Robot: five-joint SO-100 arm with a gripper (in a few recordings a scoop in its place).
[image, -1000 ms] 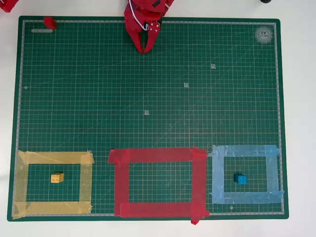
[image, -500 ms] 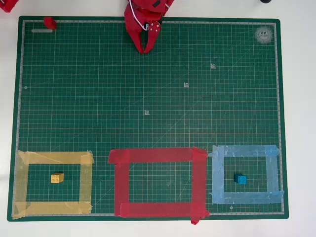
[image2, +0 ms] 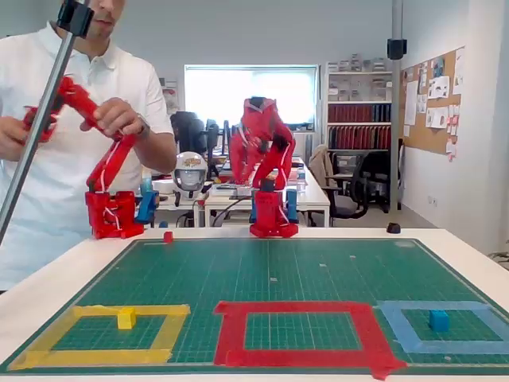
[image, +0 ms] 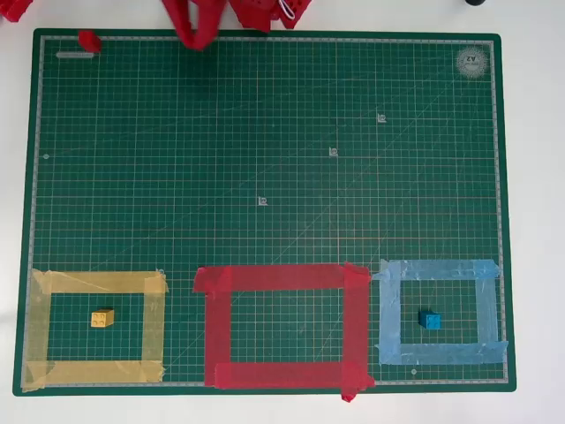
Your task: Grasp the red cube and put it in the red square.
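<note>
In the overhead view, a round logo [image: 471, 62] on the green mat [image: 265, 132] is too small to read. The gripper [image: 196, 40] hangs at the mat's top edge, its jaws apparently closed and empty. The red cube [image: 88, 41] sits in the top-left corner, well apart from the red square [image: 282, 327]. In the fixed view, the red cube [image2: 168, 236] lies at the far edge.

Red plastic arm [image2: 266, 159], black motors (blue clamps at base), white cable near top.

We count three cubes: one red cube [image: 88, 40] at the mat's [image: 265, 106] eleven o'clock corner, one yellow cube [image: 102, 318], one blue cube [image: 430, 321]. Three tape frames: the red square [image: 282, 325] at six o'clock, one yellow frame [image: 95, 283], one blue frame [image: 439, 269].
</note>
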